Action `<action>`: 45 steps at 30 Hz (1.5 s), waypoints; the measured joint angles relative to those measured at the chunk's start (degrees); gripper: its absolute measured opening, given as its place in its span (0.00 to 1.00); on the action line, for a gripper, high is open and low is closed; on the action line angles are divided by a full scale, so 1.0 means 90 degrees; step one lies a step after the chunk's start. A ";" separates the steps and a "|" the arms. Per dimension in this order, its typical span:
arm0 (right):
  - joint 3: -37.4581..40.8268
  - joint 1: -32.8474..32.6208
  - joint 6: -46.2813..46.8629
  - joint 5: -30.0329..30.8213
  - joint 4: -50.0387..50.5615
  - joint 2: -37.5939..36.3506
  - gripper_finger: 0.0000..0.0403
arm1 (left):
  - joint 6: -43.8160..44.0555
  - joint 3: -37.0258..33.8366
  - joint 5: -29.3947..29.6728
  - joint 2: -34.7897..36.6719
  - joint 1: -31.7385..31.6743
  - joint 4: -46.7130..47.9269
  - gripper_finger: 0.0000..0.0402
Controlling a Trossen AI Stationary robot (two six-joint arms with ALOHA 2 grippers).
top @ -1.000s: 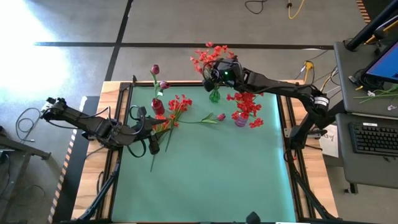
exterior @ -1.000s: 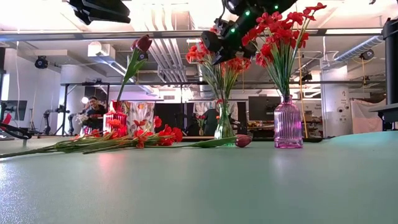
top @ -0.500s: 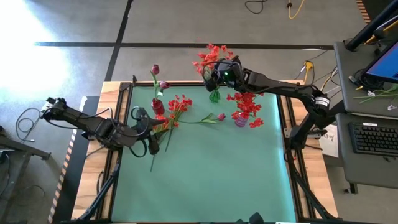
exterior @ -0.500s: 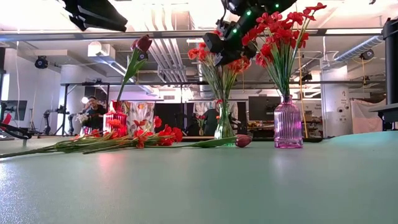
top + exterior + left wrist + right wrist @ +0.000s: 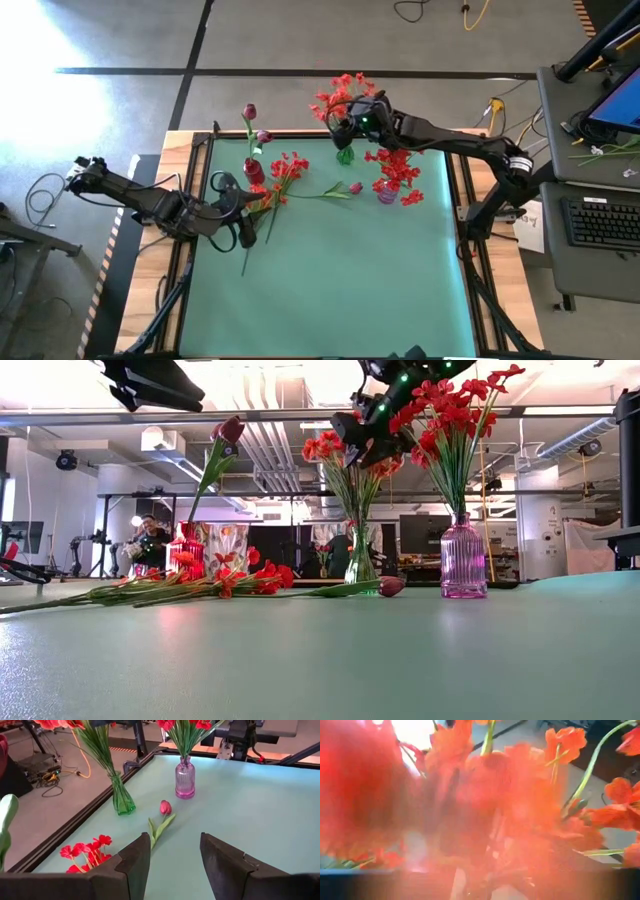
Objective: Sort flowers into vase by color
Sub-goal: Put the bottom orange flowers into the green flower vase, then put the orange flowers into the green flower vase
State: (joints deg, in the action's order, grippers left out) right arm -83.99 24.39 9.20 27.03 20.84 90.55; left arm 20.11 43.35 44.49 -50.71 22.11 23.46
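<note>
While both arms reach over the green table mat (image 5: 340, 270), the right arm (image 5: 450, 142) stretches across the far edge and the left arm (image 5: 130, 195) reaches in from the left side. Right gripper (image 5: 352, 112) sits high among the orange-red sprays (image 5: 335, 95) standing in the green glass vase (image 5: 345, 154); its wrist camera is filled with blurred orange blossoms, and its fingers are apart and opening. Left gripper (image 5: 175, 855) hovers over the mat with its fingers partly open and nothing between them.

Three vases stand along the far part of the mat. The purple ribbed vase (image 5: 463, 556) on the right carries the bright red clusters (image 5: 455, 405). The green glass vase stands just left of it. A red vase (image 5: 254, 171) stands at the left, holding upright magenta tulip buds (image 5: 249, 112).

Loose stems remain on the mat. A bundle of red-blossomed flowers (image 5: 285, 168) lies beside the red vase, stalks pointing toward the left gripper. One single magenta tulip (image 5: 165, 808) lies flat between the green vase and the purple vase, apart from both.

A person (image 5: 150, 538) sits in the room behind the table.
</note>
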 joint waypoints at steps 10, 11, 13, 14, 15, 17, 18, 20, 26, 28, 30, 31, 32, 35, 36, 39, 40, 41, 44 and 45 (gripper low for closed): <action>0.0000 -0.0220 -0.0013 -0.0021 0.0001 -0.0539 0.53 | 0.0216 0.0000 -0.0010 -0.0535 0.0002 -0.0117 0.40; 0.0000 -0.0255 -0.0016 -0.0022 0.0008 -0.0604 0.53 | 0.0287 0.0000 -0.0009 -0.0598 0.0001 -0.0120 0.40; 0.0000 -0.0339 -0.0019 -0.0019 0.0027 -0.0737 0.53 | 0.0477 0.0000 -0.0012 -0.0699 0.0002 -0.0114 0.40; 0.0000 -0.0380 -0.0023 -0.0020 0.0040 -0.0809 0.53 | 0.0582 0.0000 -0.0020 -0.0756 0.0002 -0.0113 0.40; 0.0000 -0.0429 -0.0035 -0.0021 0.0043 -0.0877 0.53 | 0.0680 0.0000 -0.0045 -0.0814 0.0002 -0.0115 0.40; 0.0000 -0.0537 -0.0099 -0.0021 0.0040 -0.1016 0.53 | 0.0834 0.0000 -0.0166 -0.0924 0.0002 -0.0111 0.40; 0.0000 -0.0585 -0.0127 -0.0022 0.0039 -0.1083 0.53 | 0.0916 0.0000 -0.0253 -0.0981 0.0002 -0.0113 0.40; 0.0000 -0.0718 -0.0183 -0.0020 0.0039 -0.1206 0.53 | 0.1154 0.0000 -0.0435 -0.1090 0.0002 -0.0099 0.40; 0.0000 -0.1234 -0.0442 -0.0022 0.0061 -0.1543 0.53 | 0.2449 0.0000 -0.1370 -0.1414 0.0004 0.0318 0.40; 0.0000 -0.1448 -0.0532 -0.0018 0.0097 -0.1631 0.53 | 0.3080 0.0000 -0.1779 -0.1507 0.0007 0.0660 0.40; 0.0000 -0.1642 -0.0625 -0.0019 0.0189 -0.1719 0.53 | 0.3770 0.0000 -0.2196 -0.1619 0.0007 0.1142 0.39; 0.0000 -0.1751 -0.0652 -0.0019 0.0202 -0.1756 0.53 | 0.4083 0.0000 -0.2372 -0.1678 0.0007 0.1399 0.39; 0.0000 -0.1846 -0.0676 -0.0018 0.0203 -0.1789 0.53 | 0.4375 0.0000 -0.2538 -0.1750 0.0007 0.1675 0.39; 0.0000 -0.2121 -0.0689 -0.0015 0.0237 -0.1871 0.53 | 0.5097 0.0000 -0.2757 -0.1987 0.0007 0.2343 0.39; 0.0000 -0.2210 -0.0691 -0.0013 0.0277 -0.1891 0.53 | 0.5322 0.0000 -0.2781 -0.2065 0.0007 0.2525 0.39; 0.0000 -0.2456 -0.0691 -0.0002 0.0431 -0.1922 0.53 | 0.5806 0.0000 -0.2793 -0.2294 0.0002 0.2878 0.40; 0.0000 -0.2529 -0.0691 0.0000 0.0505 -0.1925 0.53 | 0.5925 0.0000 -0.2792 -0.2375 0.0000 0.2950 0.41; 0.0000 -0.2596 -0.0690 0.0000 0.0573 -0.1925 0.53 | 0.6036 0.0000 -0.2790 -0.2450 0.0000 0.2985 0.42; 0.0000 -0.2764 -0.0613 0.0001 0.0791 -0.1925 0.53 | 0.6262 0.0000 -0.2783 -0.2683 -0.0003 0.3062 0.46; 0.0000 -0.2808 -0.0578 0.0002 0.0870 -0.1925 0.53 | 0.6310 0.0000 -0.2752 -0.2763 -0.0006 0.3054 0.47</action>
State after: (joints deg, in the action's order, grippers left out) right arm -83.99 -0.89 4.00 27.04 28.67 73.23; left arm 76.91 43.35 19.73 -75.57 22.05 50.95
